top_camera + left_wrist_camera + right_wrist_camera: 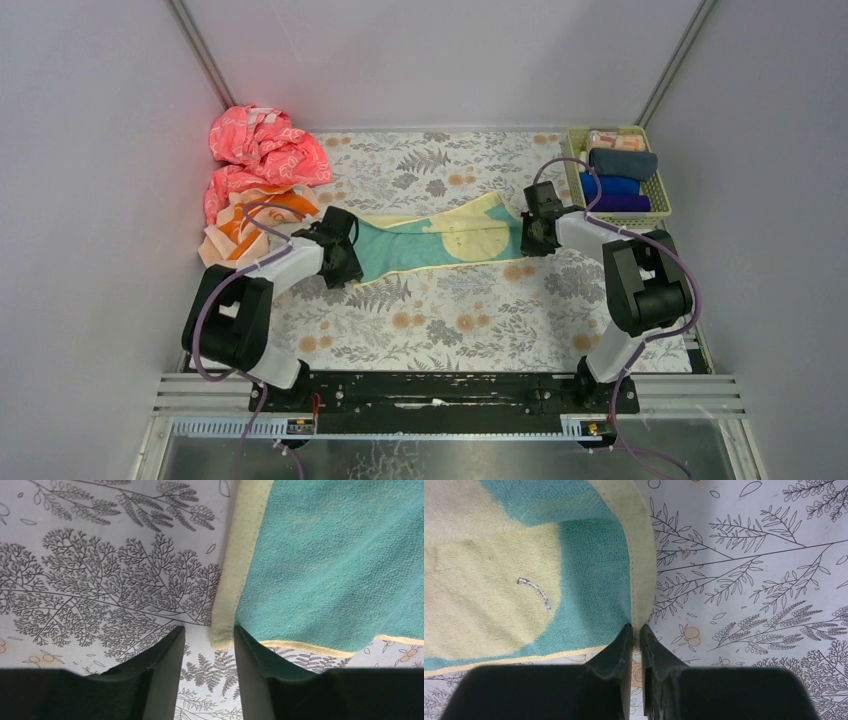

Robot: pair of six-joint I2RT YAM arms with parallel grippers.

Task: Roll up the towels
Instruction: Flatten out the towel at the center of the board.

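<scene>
While the teal terry-cloth towel (430, 248) with pale-yellow hem lay stretched across the middle of the floral tablecloth (450, 310), the right gripper (635, 626) pinched its hem. The left gripper (208, 630) stood spread, with the towel corner between its jaws, unclamped.

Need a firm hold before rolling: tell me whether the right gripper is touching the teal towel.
Touching. The right wrist view shows the right gripper closed on the teal towel at its pale hem, no gap.
</scene>
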